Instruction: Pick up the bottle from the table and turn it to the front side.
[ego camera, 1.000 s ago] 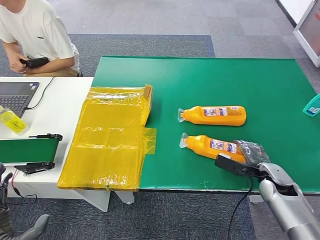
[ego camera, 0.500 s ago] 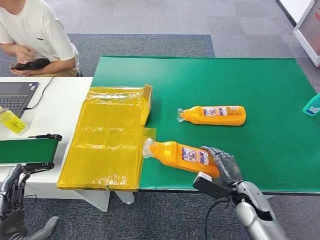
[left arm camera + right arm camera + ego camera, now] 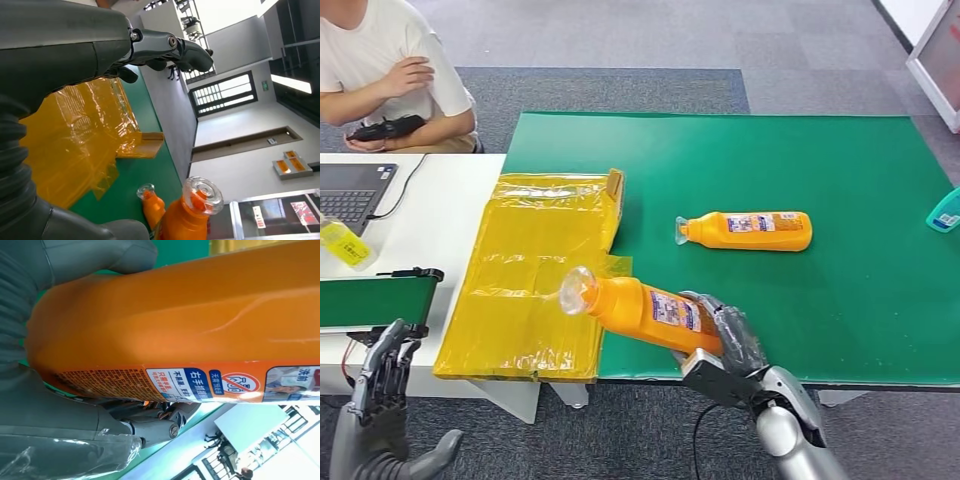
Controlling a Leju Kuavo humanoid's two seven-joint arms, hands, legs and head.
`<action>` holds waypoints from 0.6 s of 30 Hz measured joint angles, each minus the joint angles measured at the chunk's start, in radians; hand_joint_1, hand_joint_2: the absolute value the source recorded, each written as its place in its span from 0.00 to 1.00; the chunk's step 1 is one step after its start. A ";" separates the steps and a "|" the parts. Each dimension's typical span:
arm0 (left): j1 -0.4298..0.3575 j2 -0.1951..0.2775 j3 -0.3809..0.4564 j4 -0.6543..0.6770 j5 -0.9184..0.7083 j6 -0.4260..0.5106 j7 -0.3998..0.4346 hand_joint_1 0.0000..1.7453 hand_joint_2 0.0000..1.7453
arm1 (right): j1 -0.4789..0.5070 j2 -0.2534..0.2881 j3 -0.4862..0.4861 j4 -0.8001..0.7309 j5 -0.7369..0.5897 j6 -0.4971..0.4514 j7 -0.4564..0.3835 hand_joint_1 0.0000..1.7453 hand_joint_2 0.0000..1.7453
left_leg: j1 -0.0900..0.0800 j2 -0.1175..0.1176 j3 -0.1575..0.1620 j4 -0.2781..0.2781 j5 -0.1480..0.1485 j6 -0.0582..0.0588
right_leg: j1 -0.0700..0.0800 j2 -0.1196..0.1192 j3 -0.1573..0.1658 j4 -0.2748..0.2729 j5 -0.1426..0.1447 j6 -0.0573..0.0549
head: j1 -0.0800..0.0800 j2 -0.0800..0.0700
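- Bottle in orange, with a clear cap, is off the green surface, lying tilted with the cap end higher and over the near corner of the yellow plastic sheet.
- Right hand grips this held bottle at its base end; its fingers are closed under the body and the thumb lies over the other side, as the right wrist view shows, with the printed label facing the fingers.
- The hand sits at the near edge of the green surface, beside the yellow sheet's near right corner.
- Second orange bottle lies flat on the green surface, beyond the held bottle and well apart from it, with its cap pointing toward the yellow sheet.
- Left hand hangs below the near edge of the white surface, on the far side of the yellow sheet from the held bottle; its fingers are spread and hold nothing.
- A small green conveyor sits on the white surface just beside the yellow sheet, and a laptop lies beyond it.
- A person in a white shirt sits behind the white surface holding a dark controller.
- A teal object lies at the far right edge of the green surface.
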 joint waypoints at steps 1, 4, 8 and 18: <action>-0.003 0.001 -0.008 0.004 0.001 0.001 0.002 0.00 1.00 | 0.000 0.010 -0.001 0.001 -0.021 0.011 -0.013 1.00 1.00 | 0.000 0.000 0.000 0.000 0.000 0.000 | 0.000 0.000 0.000 0.000 0.000 0.000 | 0.000 0.000; -0.020 0.009 -0.051 0.019 0.008 0.021 0.016 0.00 1.00 | 0.000 0.060 0.002 0.005 -0.083 0.044 -0.047 1.00 1.00 | 0.000 0.000 0.000 0.000 0.000 0.000 | 0.000 0.000 0.000 0.000 0.000 0.000 | 0.000 0.000; -0.048 0.038 -0.134 0.040 0.038 0.081 0.043 0.00 1.00 | -0.004 0.129 0.016 0.018 -0.155 0.080 -0.056 1.00 1.00 | 0.000 0.000 0.000 0.000 0.000 -0.001 | 0.000 0.000 0.000 0.000 0.000 0.000 | 0.000 0.000; -0.121 0.124 -0.346 0.096 0.041 0.223 0.116 0.00 1.00 | 0.007 0.200 0.086 0.047 -0.204 0.132 -0.093 1.00 1.00 | 0.000 0.000 0.000 0.000 0.000 -0.001 | 0.000 0.000 0.000 0.000 0.000 0.000 | 0.000 0.000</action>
